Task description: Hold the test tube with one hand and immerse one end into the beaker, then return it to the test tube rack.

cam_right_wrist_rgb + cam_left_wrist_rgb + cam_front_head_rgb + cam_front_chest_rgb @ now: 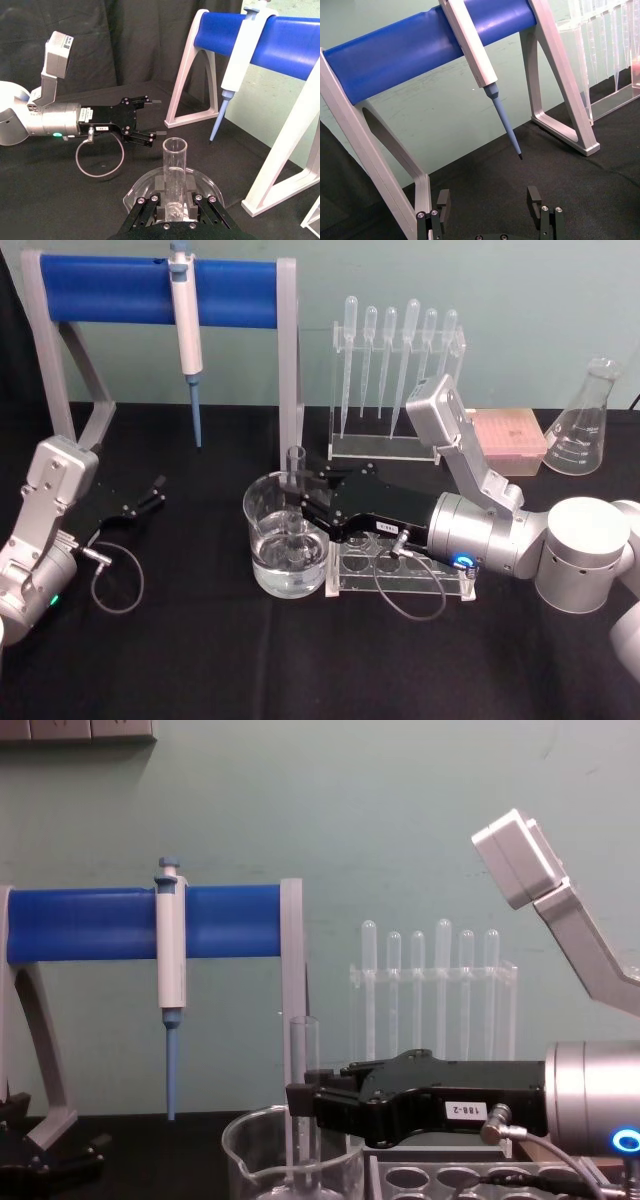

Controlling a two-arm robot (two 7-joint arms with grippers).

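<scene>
The test tube stands upright inside the beaker, with its lower end down in the clear liquid. My right gripper reaches in from the right over the beaker's rim and is shut on the test tube at mid-height. In the right wrist view the test tube rises between the black fingers above the beaker. From the chest, the tube stands in the beaker, held by the right gripper. My left gripper rests open at the far left, apart from the beaker.
A clear tube rack lies under my right wrist, beside the beaker. A white-and-blue pipettor hangs on the blue-barred stand at the back left. A pipette rack, a pink box and a conical flask stand behind.
</scene>
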